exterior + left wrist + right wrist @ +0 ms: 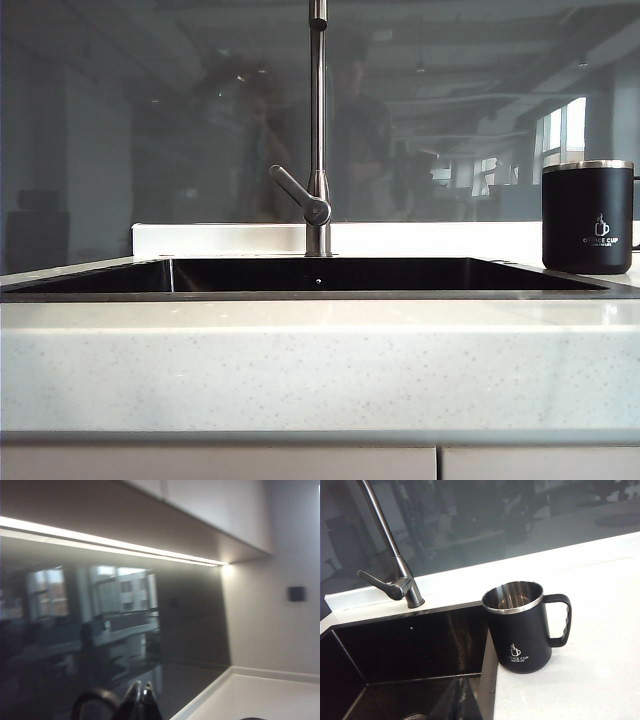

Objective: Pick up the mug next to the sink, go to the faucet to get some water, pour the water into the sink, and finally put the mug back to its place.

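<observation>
Mug-side tool (right): the right tool [461, 702] showed only as a dark wedge low over the sink [420, 640], fingers together, holding nothing.
Left tool: the left tool [141, 700] was pressed shut and empty, raised and aimed at the dark glass wall [100, 645] under a light strip [125, 547] (neither tool appeared in the exterior view).
Mug position: the mug [520, 630] stood upright on the bench [590, 670], just beside the sink's corner, with its handle [562, 620] turned away from the basin.
Handling: it was probably rigid and fairly light, since the steel inside looked dry (no water was visible); the matte wall should give fair friction, but the round body could slip or twist.
Hold: a pinch through the handle or over the steel rim looked the surest.
Edges: the sink's thin metal rim lay right next to the mug's base, so a sideways nudge could tip it in.
Open room: the bench beyond the handle was bare, and the faucet [395, 565] with its lever [380, 582] stood well apart across the basin, leaving open room over the sink.
</observation>
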Motion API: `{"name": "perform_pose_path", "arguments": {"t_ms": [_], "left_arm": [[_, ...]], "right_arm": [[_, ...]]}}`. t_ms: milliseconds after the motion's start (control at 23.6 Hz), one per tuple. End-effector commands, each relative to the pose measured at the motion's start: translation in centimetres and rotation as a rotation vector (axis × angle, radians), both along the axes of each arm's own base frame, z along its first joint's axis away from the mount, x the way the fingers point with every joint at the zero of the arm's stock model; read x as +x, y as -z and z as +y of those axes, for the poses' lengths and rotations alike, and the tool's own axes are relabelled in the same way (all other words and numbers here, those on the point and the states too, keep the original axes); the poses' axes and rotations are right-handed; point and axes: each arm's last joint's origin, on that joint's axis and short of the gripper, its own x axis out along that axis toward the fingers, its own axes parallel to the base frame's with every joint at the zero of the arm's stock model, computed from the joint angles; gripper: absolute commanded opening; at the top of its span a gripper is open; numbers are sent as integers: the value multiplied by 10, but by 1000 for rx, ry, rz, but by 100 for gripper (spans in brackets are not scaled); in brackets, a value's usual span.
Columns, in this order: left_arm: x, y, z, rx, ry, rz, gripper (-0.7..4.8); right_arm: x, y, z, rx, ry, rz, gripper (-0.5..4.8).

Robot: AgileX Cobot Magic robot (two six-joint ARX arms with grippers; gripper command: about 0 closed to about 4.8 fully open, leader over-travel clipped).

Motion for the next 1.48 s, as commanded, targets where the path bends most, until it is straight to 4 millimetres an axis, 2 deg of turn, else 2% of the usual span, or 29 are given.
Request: {"name": "perform_pose_path", "arguments": {"t_ms": [42,254,423,550,677,761,888,973,1184,1480], "left_arm": [[4,28,5,-28,-47,27,-3],[33,80,14,-175,-84,166,-3],[56,117,9,-264,-127,300,-3],[68,138,0,-248,-173,391,-4],[72,158,-26,-154,-325,499,-4],[57,168,-54,-19,-572,563,-4],[36,172,-82,61,-677,588,-5],[12,180,-100,82,-702,548,-5],[-21,198,-99,63,-776,538,-5],[-47,199,-91,63,-779,537,-5]], "right_arm": [[0,-2,0,3,3,-19,-6],[0,-2,0,3,3,-19,-6],[0,-2,0,3,0,-18,-6],[0,-2,0,3,4,-19,-6],[0,-2,0,3,3,-19,-5],[0,-2,0,3,3,-18,-6],[0,-2,0,3,3,-18,-6],[0,-2,0,3,3,-18,-6],[0,-2,0,3,3,-18,-6],[0,-2,0,3,3,-18,-5]]}}
